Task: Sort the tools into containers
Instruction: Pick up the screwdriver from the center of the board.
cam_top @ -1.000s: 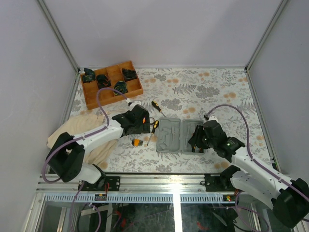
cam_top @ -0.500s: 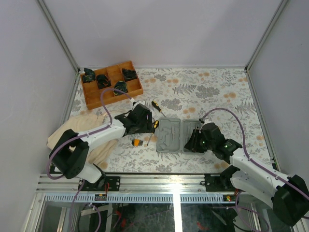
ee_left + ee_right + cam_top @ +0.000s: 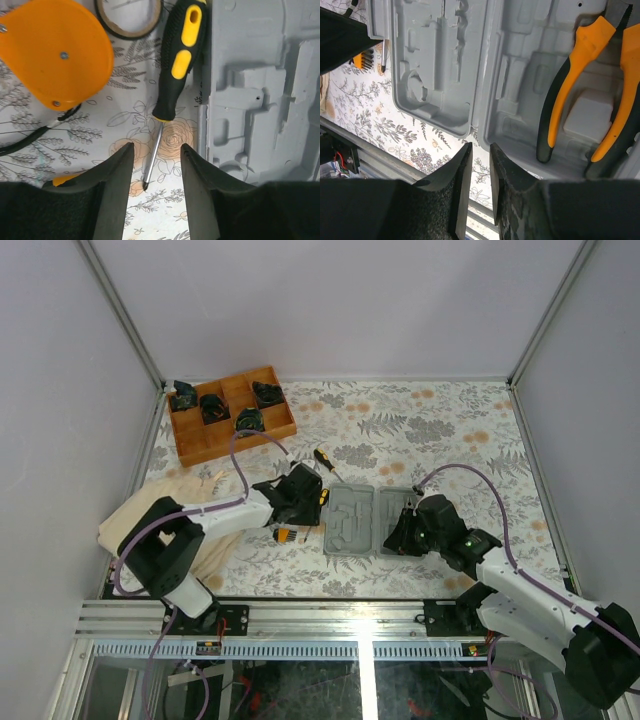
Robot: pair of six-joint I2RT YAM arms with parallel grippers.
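Broadly, the flat grey plastic moulded case (image 3: 352, 525) lies open on the table between the two arms. Orange-handled pliers (image 3: 563, 90) are bedded in its right half below the right gripper (image 3: 480, 148), whose jaws stand a narrow slit apart on nothing. Just left of the case's edge, beside the round orange tape measure (image 3: 50, 50), lies the black-and-yellow screwdriver (image 3: 181, 65), plainly nearer the left arm. Its long axis runs almost straight away from the left gripper (image 3: 156, 150), handle far and tip near. The jaws stand apart astride the bare shaft, seemingly not touching it.
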